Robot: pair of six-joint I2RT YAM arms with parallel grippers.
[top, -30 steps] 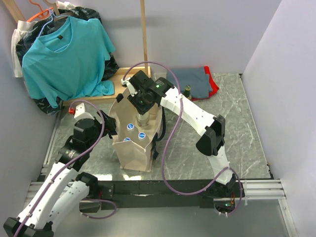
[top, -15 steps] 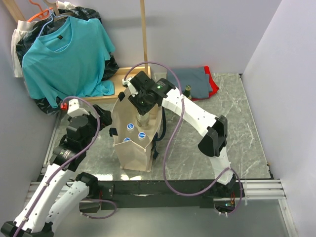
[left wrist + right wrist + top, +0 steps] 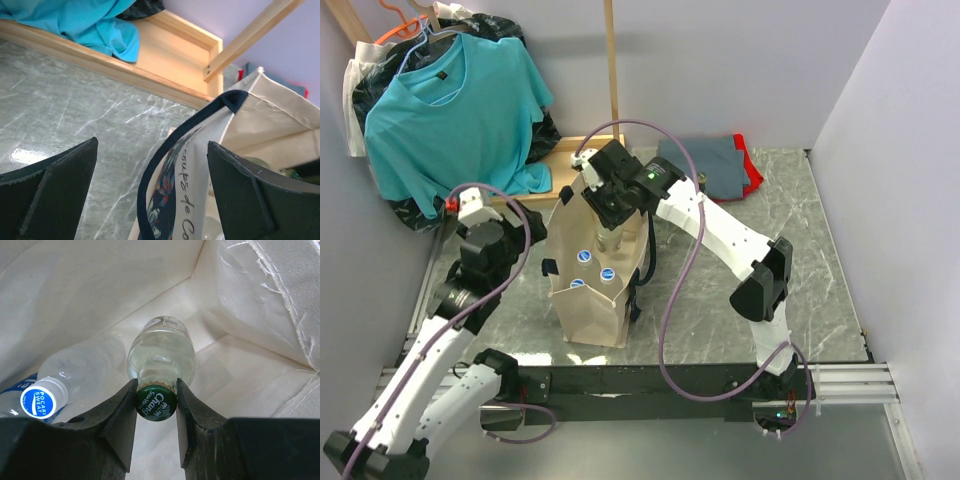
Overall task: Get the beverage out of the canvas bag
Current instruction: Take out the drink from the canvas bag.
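The beige canvas bag (image 3: pixel 592 300) stands upright mid-table with its mouth open. My right gripper (image 3: pixel 610 218) reaches into it from above. In the right wrist view it (image 3: pixel 156 401) is shut on the green crown cap of a clear glass bottle (image 3: pixel 161 357), which hangs upright inside the bag. My left gripper (image 3: pixel 532 238) is open at the bag's left rim. In the left wrist view it (image 3: pixel 152 197) has the dark handle strap (image 3: pixel 150 182) and printed bag wall (image 3: pixel 200 170) between its fingers, apart from both.
Plastic bottles with blue caps (image 3: pixel 584 257) stay in the bag; one shows in the right wrist view (image 3: pixel 37 401). A teal shirt (image 3: pixel 450 110) hangs over a black plastic bag at the back left. A wooden frame (image 3: pixel 612 70) and folded clothes (image 3: pixel 712 165) lie behind.
My left arm has risen and moved a little forward, beside the bag's left rim. My right gripper has risen a little and still holds the bottle.
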